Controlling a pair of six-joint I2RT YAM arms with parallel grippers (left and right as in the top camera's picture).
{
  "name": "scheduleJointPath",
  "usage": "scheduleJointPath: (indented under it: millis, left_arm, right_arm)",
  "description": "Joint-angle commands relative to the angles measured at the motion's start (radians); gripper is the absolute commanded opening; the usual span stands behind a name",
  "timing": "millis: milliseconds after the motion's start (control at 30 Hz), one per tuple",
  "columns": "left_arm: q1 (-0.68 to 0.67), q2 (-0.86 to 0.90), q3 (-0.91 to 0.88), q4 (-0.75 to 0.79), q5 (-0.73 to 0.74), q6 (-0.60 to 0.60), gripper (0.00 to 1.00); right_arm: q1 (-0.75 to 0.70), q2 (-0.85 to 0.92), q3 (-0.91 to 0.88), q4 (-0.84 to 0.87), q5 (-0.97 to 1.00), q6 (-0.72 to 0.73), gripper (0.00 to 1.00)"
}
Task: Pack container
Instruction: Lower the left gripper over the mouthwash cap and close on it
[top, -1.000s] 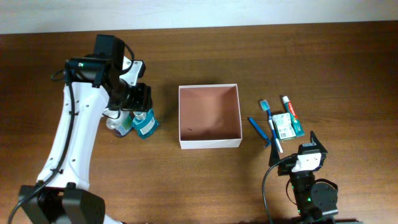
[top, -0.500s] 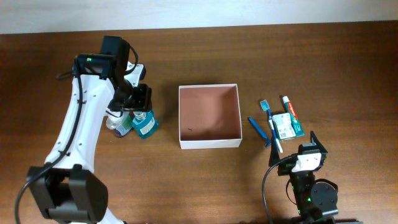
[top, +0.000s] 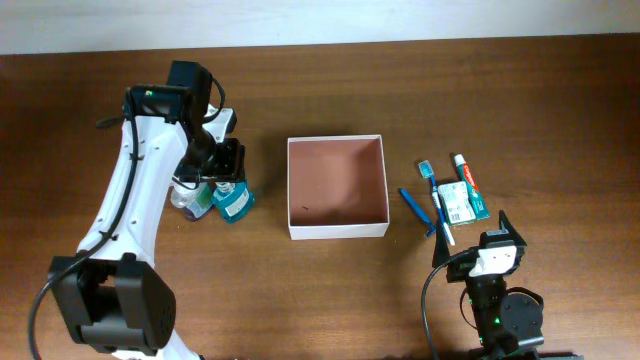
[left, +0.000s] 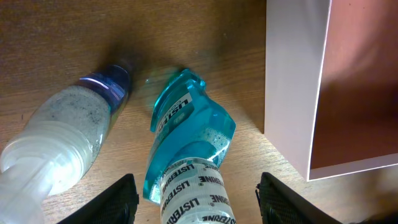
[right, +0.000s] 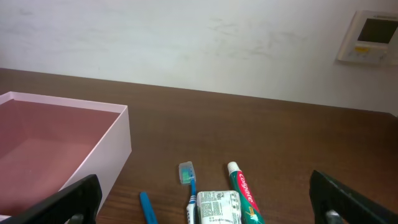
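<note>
The container (top: 337, 231) is a square white box with a reddish-brown inside, standing at the table's middle. Its white wall shows in the left wrist view (left: 292, 87) and in the right wrist view (right: 115, 140). A blue Listerine bottle (top: 233, 202) and a clear bottle (top: 192, 199) stand left of it. My left gripper (top: 224, 165) is open above them. In the left wrist view the left gripper (left: 196, 202) straddles the Listerine bottle (left: 186, 143) without touching it, with the clear bottle (left: 56, 143) beside it. My right gripper (top: 498, 238) is open and empty at the front right.
Right of the container lie a blue toothbrush (right: 189, 180), a toothpaste tube (right: 244, 193), a small printed pack (right: 214, 205) and a blue stick (right: 148, 208). They also show overhead around the pack (top: 460, 202). A white wall stands behind the table.
My left arm has come down a little, and its gripper stays over the two bottles. The right arm and all the objects have not moved.
</note>
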Motion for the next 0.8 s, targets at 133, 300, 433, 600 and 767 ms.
scheduleJointPath:
  millis: [133,300,433,600,767]
  left_arm:
    - [0.002,0.008,-0.011,0.002,-0.012,-0.013,0.62]
    - [0.001,0.008,-0.018,0.002,-0.012,-0.013,0.58]
    - [0.001,0.008,-0.021,-0.011,-0.012,-0.013,0.58]
    - [0.001,0.008,-0.037,0.005,-0.012,-0.013,0.58]
    - [0.002,0.008,-0.071,0.03,-0.011,-0.013,0.58]
  right_arm:
    - [-0.009,-0.008,-0.005,-0.008,0.009,-0.007,0.98]
    - [-0.009,-0.008,-0.005,-0.008,0.009,-0.007,0.98]
    - [-0.009,-0.008,-0.005,-0.008,0.009,-0.007,0.98]
    - [-0.009,-0.008,-0.005,-0.007,0.009,-0.007,0.98]
    - [-0.009,-0.008,-0.005,-0.008,0.009,-0.007,0.98]
